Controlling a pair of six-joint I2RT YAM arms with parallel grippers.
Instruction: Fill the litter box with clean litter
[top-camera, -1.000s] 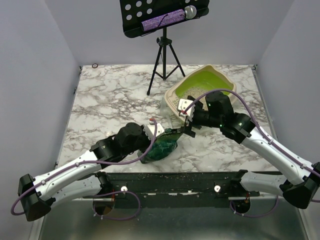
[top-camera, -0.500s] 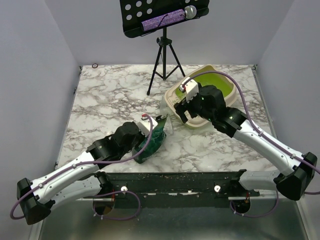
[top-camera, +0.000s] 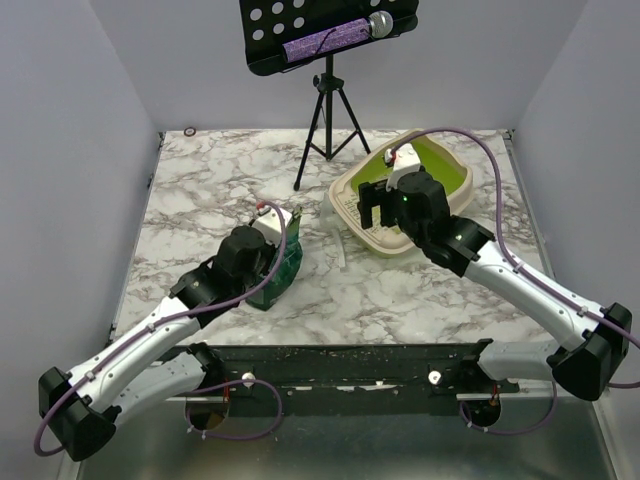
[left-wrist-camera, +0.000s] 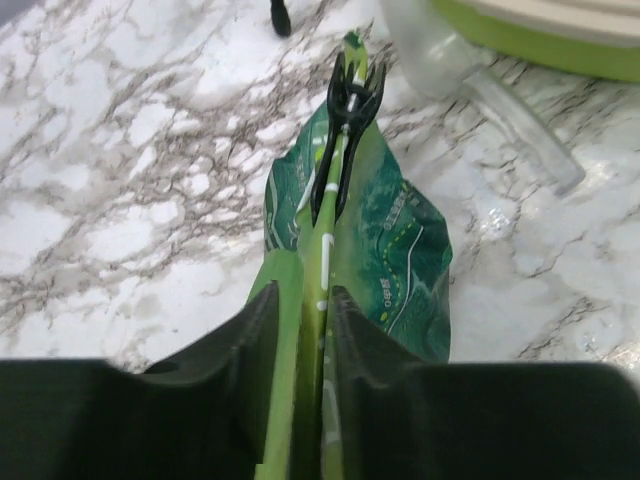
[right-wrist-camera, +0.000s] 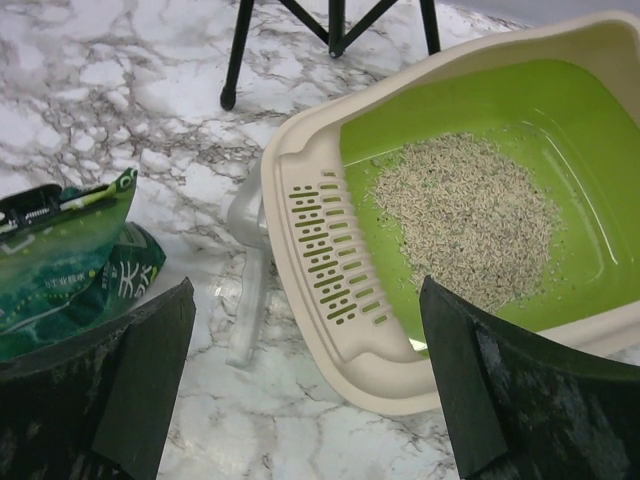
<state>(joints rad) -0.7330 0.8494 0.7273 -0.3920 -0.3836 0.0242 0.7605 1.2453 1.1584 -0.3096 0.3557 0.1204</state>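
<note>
The litter box sits at the back right, beige with a lime-green inside. A patch of clean litter lies in it. My right gripper hovers open above the box's slotted near-left end, holding nothing. My left gripper is narrowly shut on the top edge of the glossy green bag. The bag stands on the marble left of the box, with a black clip on its far end.
A clear plastic scoop lies on the marble between bag and box. A black tripod stand with a perforated tray is at the back centre. Grey walls close both sides.
My left arm swung the green bag left and away from the box, down to the table. My right gripper moved back over the box's near-left end, staying open.
</note>
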